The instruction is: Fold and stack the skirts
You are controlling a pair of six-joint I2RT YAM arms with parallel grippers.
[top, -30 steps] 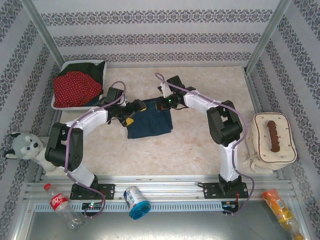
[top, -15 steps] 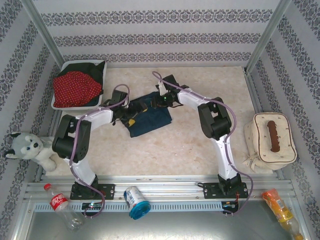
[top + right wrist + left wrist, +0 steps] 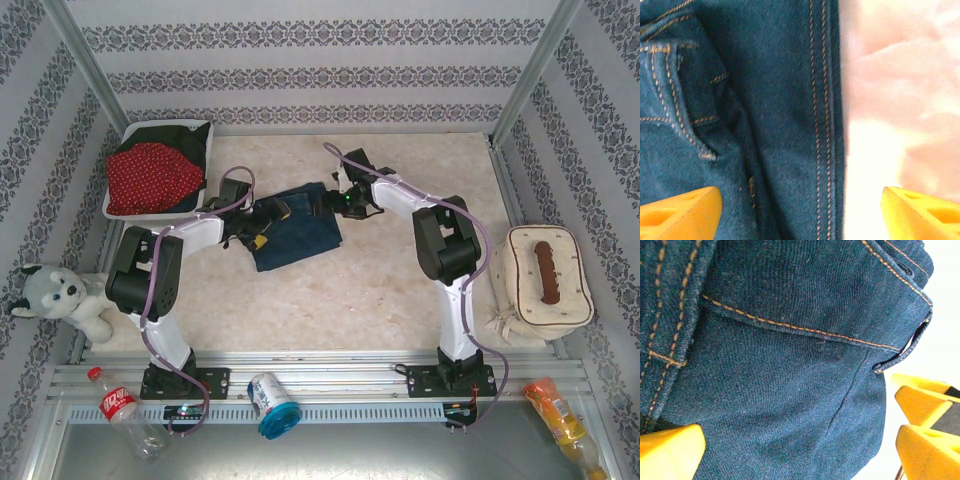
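Straddling the right edge of the denim skirt (image 3: 300,240) with the right gripper (image 3: 800,212) spread wide and empty, poising the left gripper (image 3: 795,445) even wider over its left half, neither nearer.

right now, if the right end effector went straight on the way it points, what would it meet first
Most likely the denim skirt: the open right end effector points down at its stitched edge, one finger over cloth, the other over bare table. Depth unclear.
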